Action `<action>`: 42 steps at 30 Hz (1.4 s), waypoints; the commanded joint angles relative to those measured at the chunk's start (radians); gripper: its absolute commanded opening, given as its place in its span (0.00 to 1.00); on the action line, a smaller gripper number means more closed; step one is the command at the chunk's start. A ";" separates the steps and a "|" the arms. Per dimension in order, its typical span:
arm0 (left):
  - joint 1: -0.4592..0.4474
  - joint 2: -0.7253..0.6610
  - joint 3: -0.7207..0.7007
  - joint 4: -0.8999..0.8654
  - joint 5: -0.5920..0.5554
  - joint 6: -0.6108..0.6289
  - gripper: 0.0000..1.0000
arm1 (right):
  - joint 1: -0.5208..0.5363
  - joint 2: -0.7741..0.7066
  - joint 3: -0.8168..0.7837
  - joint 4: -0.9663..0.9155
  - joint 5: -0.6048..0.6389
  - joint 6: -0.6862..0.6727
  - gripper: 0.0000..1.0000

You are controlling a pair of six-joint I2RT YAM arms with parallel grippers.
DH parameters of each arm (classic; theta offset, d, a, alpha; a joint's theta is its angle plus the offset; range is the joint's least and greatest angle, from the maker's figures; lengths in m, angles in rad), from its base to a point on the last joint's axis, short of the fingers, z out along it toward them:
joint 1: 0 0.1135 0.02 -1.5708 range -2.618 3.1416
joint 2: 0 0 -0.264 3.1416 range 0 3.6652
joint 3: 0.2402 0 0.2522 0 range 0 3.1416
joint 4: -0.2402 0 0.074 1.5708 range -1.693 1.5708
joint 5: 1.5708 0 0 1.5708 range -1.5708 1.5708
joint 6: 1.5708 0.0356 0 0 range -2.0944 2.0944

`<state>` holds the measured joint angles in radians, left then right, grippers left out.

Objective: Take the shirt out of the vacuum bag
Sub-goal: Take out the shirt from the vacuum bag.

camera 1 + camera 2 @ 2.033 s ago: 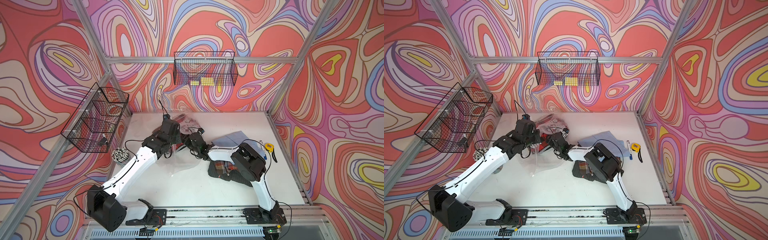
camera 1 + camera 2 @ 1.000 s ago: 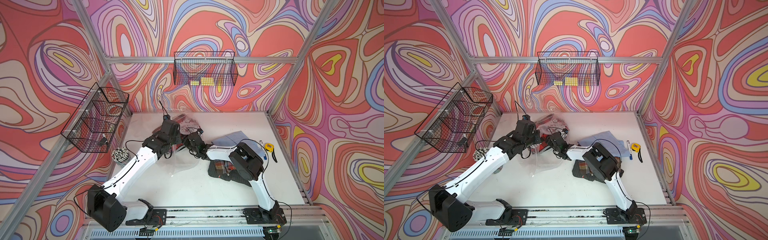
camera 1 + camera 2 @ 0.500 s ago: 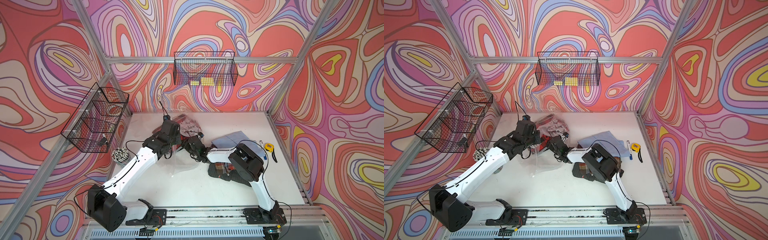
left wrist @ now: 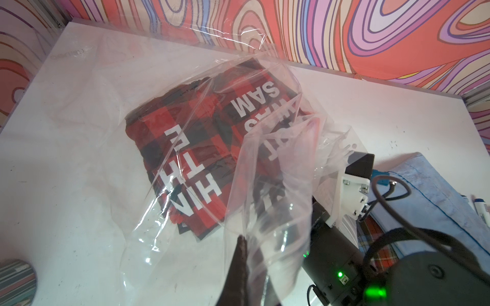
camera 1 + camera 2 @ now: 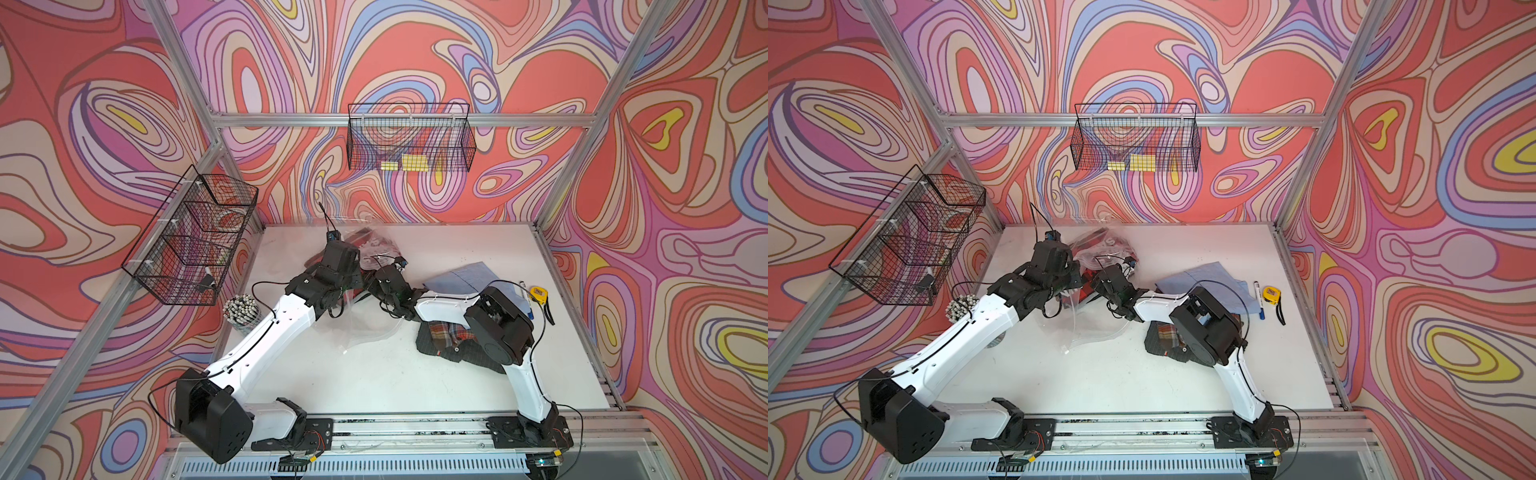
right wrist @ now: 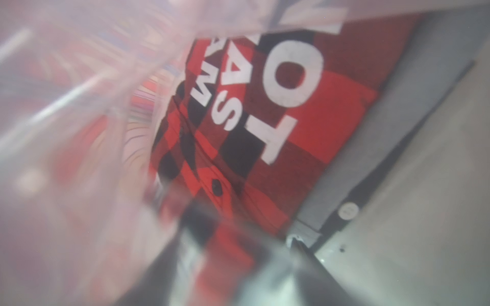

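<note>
Top views: high above table, facing down and back. Wrist views: close, both share the shirt.

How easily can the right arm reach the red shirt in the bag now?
Probably yes: the left tool pinches the bag plastic up, and the right tool sits in the opening, facing the shirt.

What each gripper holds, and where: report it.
Left gripper pinches the vacuum bag by its lifted upper film. Right gripper, inside it near the shirt: nothing.
</note>
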<state>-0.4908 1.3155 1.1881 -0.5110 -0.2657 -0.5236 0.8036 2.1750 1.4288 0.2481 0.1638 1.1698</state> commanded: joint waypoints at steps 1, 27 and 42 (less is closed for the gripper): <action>0.001 -0.016 -0.005 0.007 -0.008 0.013 0.00 | -0.017 0.006 0.008 0.014 -0.018 0.023 0.70; 0.000 -0.022 -0.013 0.013 -0.011 0.015 0.00 | -0.027 0.081 0.042 0.009 -0.026 0.063 0.69; 0.000 -0.016 -0.014 0.011 -0.012 0.013 0.00 | -0.014 0.025 -0.011 0.024 -0.015 0.053 0.69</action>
<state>-0.4908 1.3155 1.1835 -0.5041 -0.2657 -0.5236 0.7895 2.2177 1.3964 0.2958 0.1387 1.2316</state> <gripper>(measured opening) 0.052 0.689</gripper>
